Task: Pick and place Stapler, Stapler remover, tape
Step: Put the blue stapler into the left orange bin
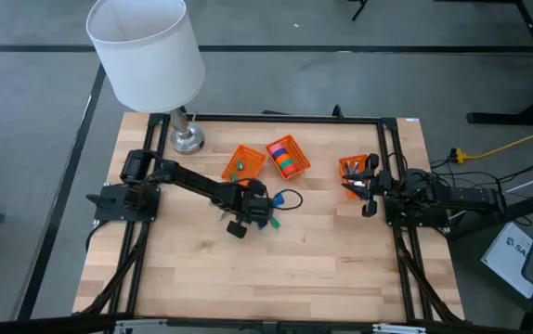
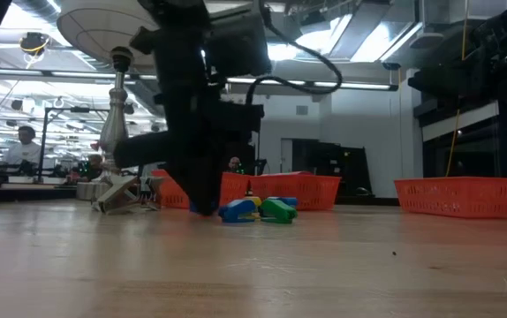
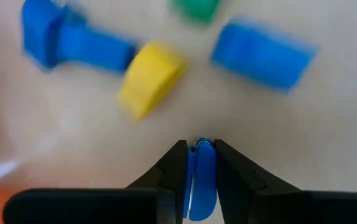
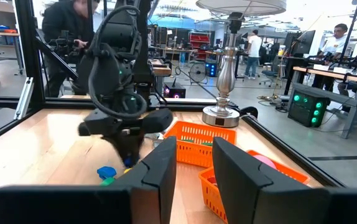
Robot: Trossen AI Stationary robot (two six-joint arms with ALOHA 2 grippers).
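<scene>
Now the left tool (image 3: 200, 152) is pinched narrow on a thin blue piece (image 3: 201, 180), low at the surface's (image 1: 276, 269) middle among small blue, yellow and green pieces (image 3: 150, 78); pick in hand, likely the staple remover; next, lift toward the orange baskets (image 1: 245, 162) near the far edge, where the tape (image 1: 285, 156) sits; the right tool (image 4: 194, 165), half-open and empty, waits near the right edge.

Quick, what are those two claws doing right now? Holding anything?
Left gripper: closed on a thin blue piece, low at mid-table.
Right gripper: fingers apart, nothing between them, waiting at the table's right side.

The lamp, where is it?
In the high view the lamp stands at the table's far left corner, just left of the orange baskets.
</scene>
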